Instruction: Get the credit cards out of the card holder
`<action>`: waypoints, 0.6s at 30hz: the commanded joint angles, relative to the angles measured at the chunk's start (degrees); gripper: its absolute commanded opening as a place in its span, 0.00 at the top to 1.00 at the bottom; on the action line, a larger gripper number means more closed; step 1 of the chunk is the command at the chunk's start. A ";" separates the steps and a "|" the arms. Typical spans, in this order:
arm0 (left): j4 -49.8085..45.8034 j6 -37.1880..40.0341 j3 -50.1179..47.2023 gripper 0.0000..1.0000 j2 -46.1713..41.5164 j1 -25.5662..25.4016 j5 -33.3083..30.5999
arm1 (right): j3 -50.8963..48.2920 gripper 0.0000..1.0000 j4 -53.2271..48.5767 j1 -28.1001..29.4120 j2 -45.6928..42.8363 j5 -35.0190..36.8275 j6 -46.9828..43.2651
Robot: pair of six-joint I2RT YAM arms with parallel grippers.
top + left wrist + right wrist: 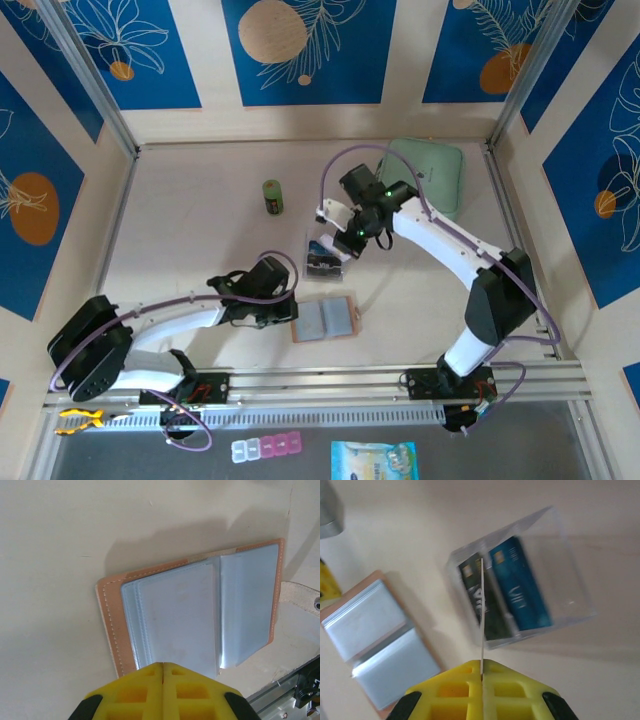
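Two credit cards (pixel 520 590) stand in the clear box (pixel 565 575), behind the card holder (pixel 325 320).

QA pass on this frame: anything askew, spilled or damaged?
Nothing stands out. Card holder lies open flat, two credit cards sit in the clear box, right gripper pinches a third card edge-on over it.

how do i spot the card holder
On the pale table, look by the front metal rail, just right of the left gripper. The card holder lies there opened flat; its salmon-pink border and greyish pockets set it apart from the clear box beyond.
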 commanded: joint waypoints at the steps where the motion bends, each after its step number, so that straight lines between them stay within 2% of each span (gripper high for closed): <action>1: -2.24 -0.27 -0.87 0.95 -1.40 0.87 -1.28 | 5.54 1.00 -3.27 -2.40 3.87 -4.89 -6.56; 10: -1.55 0.42 -2.23 0.95 -1.45 2.77 -0.66 | 19.27 1.00 -9.40 -6.35 15.88 -8.67 -13.05; 18: -0.42 0.66 -3.01 0.96 -0.42 4.90 0.71 | 26.47 1.00 -15.07 -7.28 23.90 -8.30 -18.16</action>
